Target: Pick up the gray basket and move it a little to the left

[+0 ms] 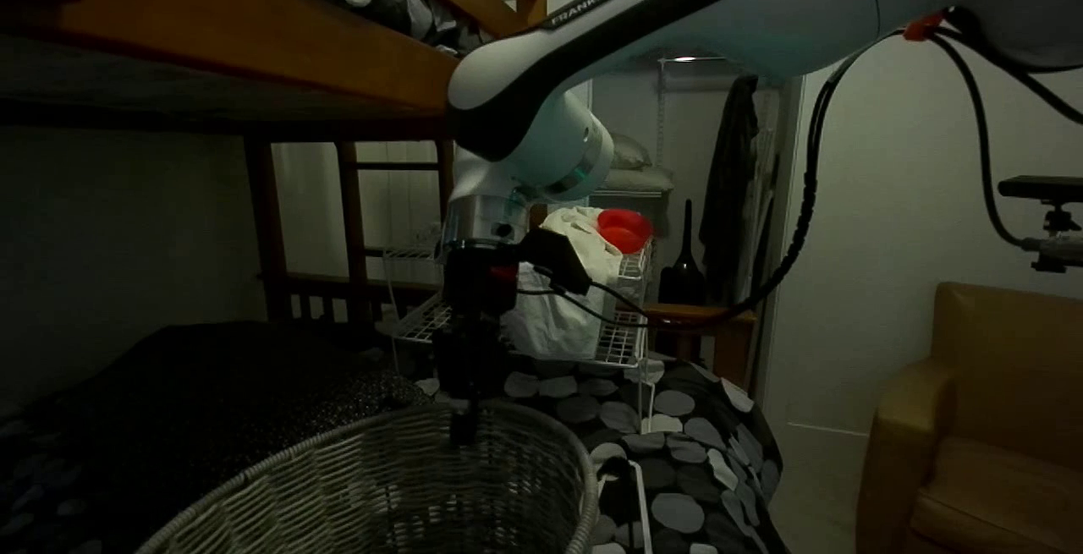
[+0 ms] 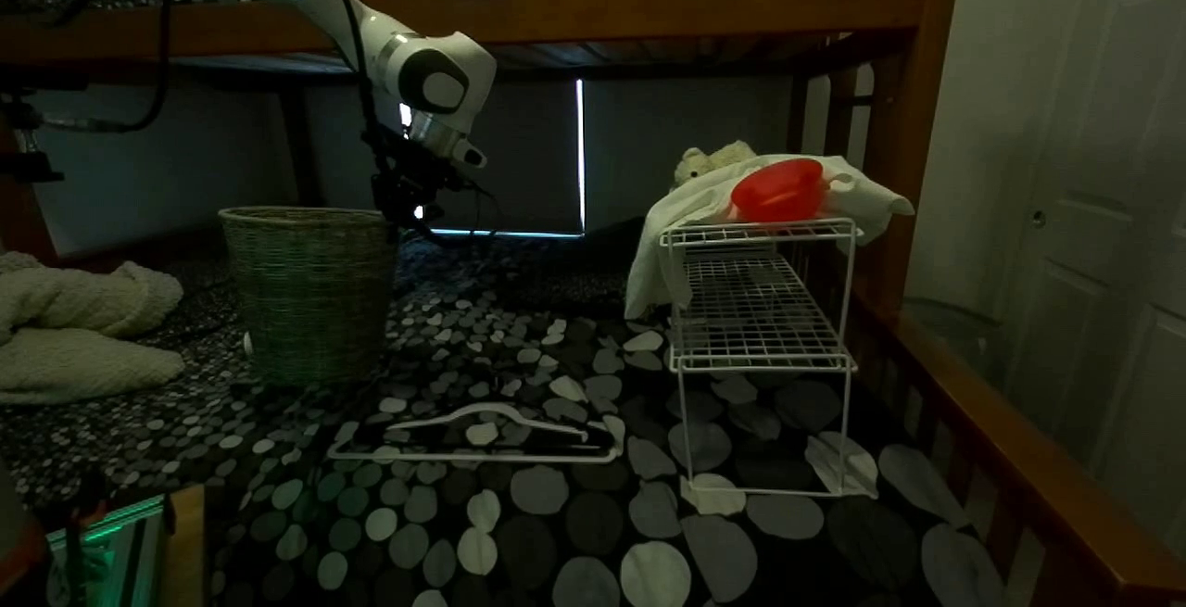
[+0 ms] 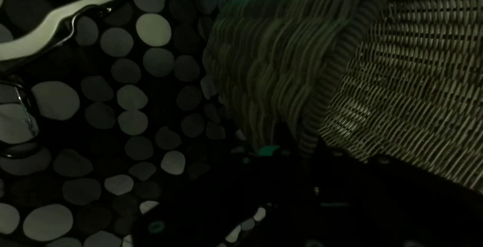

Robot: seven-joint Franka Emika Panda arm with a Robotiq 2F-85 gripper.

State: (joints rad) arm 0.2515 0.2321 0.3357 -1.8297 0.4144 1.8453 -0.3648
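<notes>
Gray basket [image 2: 310,297]: upright, seemingly standing on the bed [image 2: 528,542], well apart from its railed edge [image 2: 1010,447].
Gripper [image 3: 305,149]: looks drawn in tight, pinching the braided rim [image 3: 337,60].
Lift: one-sided hold, likely to tip; I'd rise slowly, shift slightly left, lower level.

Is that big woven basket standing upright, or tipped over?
Upright. In an exterior view, the gray basket has its rim at the top and its narrower base down at the spotted bedding.
</notes>
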